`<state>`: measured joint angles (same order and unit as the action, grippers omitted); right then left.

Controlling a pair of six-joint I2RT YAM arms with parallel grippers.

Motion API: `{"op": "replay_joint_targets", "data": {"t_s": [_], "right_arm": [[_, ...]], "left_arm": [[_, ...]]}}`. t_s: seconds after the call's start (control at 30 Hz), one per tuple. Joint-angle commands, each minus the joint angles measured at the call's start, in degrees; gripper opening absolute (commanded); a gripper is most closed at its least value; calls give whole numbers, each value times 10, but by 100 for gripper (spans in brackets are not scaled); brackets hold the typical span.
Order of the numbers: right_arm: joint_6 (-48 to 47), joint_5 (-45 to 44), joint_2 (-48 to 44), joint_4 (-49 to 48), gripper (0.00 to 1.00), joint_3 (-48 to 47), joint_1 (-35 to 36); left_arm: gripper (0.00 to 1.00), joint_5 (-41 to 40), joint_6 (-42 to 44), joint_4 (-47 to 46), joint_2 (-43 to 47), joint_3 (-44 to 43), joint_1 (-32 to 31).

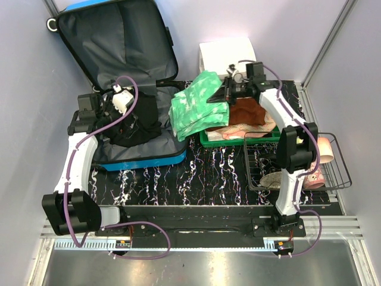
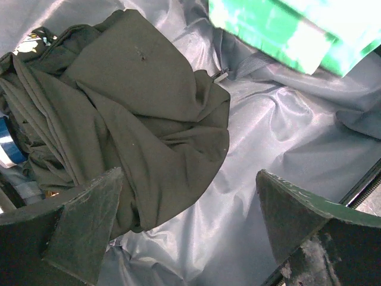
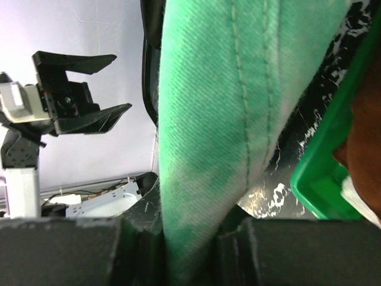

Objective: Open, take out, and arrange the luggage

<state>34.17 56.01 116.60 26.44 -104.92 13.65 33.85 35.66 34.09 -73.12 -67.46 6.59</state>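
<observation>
Beside the luggage (image 1: 119,47), the right gripper (image 3: 187,238) pinches mottled green twill (image 3: 238,89).

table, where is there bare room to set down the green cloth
Bare marbled table lies between the luggage and the wire basket, in front of the green tray, and along the near edge. Crowded: the tray is heaped with clothes, the basket partly filled, the green cloth hangs between tray and luggage.

The blue suitcase (image 1: 119,44) lies open at far left, lid propped back. Its grey-lined base holds what looks like dark clothing (image 1: 140,122).
</observation>
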Motion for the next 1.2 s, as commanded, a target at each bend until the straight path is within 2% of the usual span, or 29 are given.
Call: {"op": "replay_joint_targets", "data": {"t_s": [0.0, 0.2, 0.3, 0.4, 0.47, 0.53, 0.67, 0.77, 0.8, 1.03, 1.17], "right_arm": [[-69, 65, -91, 43, 0, -38, -97], [-155, 84, -114, 136, 0, -15, -133], [-162, 75, -119, 134, 0, 23, -153], [-219, 47, -119, 147, 0, 52, -204], [-289, 27, -84, 179, 0, 45, -237], [-360, 15, -49, 253, 0, 25, -246], [-396, -12, 27, 280, 0, -8, -251], [-392, -21, 65, 281, 31, -50, -251], [-392, -27, 72, 280, 54, -59, -251], [-424, -102, 79, 314, 82, -178, -267], [-484, -181, 66, 356, 88, -232, -276]], "left_arm": [[99, 28, -4, -29, -8, -14, -2], [99, 32, 15, -25, -33, -31, -10], [99, 26, 27, -17, -47, -41, -16], [99, 22, 34, -10, -51, -51, -18], [99, 19, 42, -10, -48, -49, -18], [99, 18, 47, -6, -51, -46, -18], [99, 18, 49, -2, -54, -51, -18], [99, 15, 48, 4, -55, -53, -20], [99, 12, 47, 5, -53, -51, -21], [99, -44, -17, 14, -52, -70, -19], [99, -50, -59, -5, -45, -79, -18]]}}
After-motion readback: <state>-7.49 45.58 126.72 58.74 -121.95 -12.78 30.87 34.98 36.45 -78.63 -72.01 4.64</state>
